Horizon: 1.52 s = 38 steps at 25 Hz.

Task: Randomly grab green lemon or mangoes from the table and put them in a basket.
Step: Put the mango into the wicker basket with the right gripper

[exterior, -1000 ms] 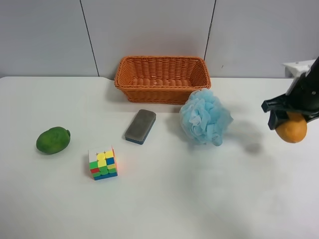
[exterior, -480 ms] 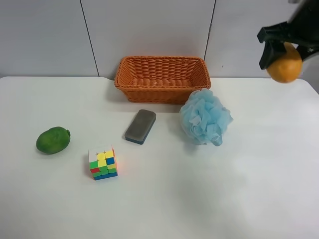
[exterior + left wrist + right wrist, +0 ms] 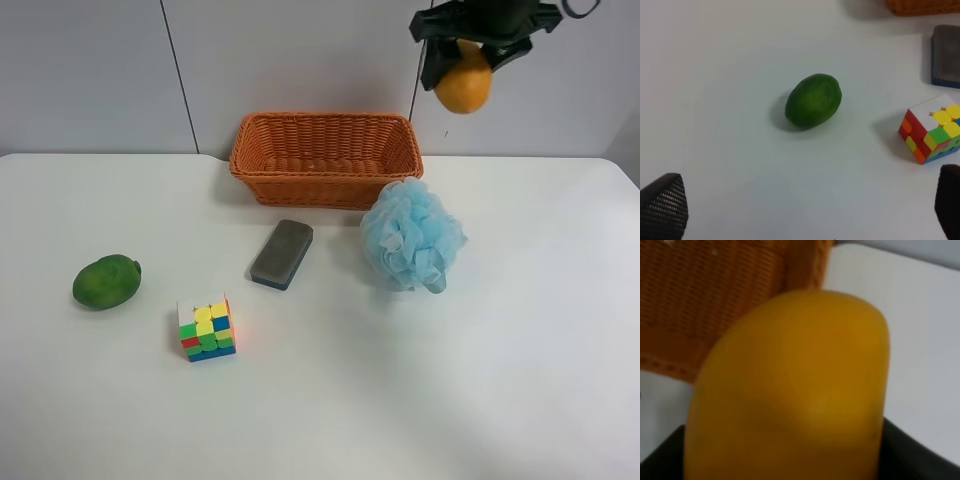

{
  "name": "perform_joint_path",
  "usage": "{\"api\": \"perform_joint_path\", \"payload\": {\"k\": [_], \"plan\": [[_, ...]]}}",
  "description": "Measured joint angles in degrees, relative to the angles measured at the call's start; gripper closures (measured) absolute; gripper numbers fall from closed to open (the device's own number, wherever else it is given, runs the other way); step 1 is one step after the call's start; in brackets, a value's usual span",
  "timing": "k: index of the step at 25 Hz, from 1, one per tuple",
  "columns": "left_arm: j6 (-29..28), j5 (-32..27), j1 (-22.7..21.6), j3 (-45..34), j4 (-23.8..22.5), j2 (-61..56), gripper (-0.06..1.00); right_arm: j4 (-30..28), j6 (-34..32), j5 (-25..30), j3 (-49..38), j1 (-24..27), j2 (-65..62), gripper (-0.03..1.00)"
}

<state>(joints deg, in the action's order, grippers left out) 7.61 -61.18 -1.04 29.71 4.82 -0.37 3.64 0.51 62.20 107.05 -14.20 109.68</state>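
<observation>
My right hand [image 3: 466, 55] grips the mango [image 3: 463, 86] high above the counter [image 3: 500, 380], long axis hanging downward, by the end of the basket [image 3: 320, 180] at the exterior high view's right, so its hollow lies below and toward that view's left.

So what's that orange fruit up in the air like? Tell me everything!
The mango is smooth, orange-yellow and oval, with no marks showing. It hangs in the air, its upper part clamped in the right pincer; nothing else touches it. It is up by the basket, near its right end in the high view, not inside it.
</observation>
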Motion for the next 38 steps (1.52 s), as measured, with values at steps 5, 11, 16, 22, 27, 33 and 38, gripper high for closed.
{"api": "perform_joint_path", "payload": {"k": [5, 11, 16, 22, 27, 33, 38], "plan": [[0.0, 0.0, 0.0, 0.0, 0.0, 0.0, -0.05, 0.21, 0.05, -6.27, 4.73, -2.09, 7.28, 0.35], [0.0, 0.0, 0.0, 0.0, 0.0, 0.0, -0.05, 0.18, 0.22, -16.64, 4.78, -2.78, 14.34, 0.35], [0.0, 0.0, 0.0, 0.0, 0.0, 0.0, -0.05, 0.25, 0.27, -23.78, 4.78, -2.91, 19.24, 0.35], [0.0, 0.0, 0.0, 0.0, 0.0, 0.0, -0.05, 0.53, 0.29, -28.29, 4.78, -2.91, 23.52, 0.35], [0.0, 0.0, 0.0, 0.0, 0.0, 0.0, -0.05, 0.65, 0.29, -29.0, 4.78, -2.91, 24.72, 0.35], [0.0, 0.0, 0.0, 0.0, 0.0, 0.0, -0.05, 0.45, 0.29, -28.82, 4.78, -2.91, 24.78, 0.34], [0.0, 0.0, 0.0, 0.0, 0.0, 0.0, -0.05, -0.11, 0.29, -28.11, 4.78, -2.91, 24.73, 0.03]]}}
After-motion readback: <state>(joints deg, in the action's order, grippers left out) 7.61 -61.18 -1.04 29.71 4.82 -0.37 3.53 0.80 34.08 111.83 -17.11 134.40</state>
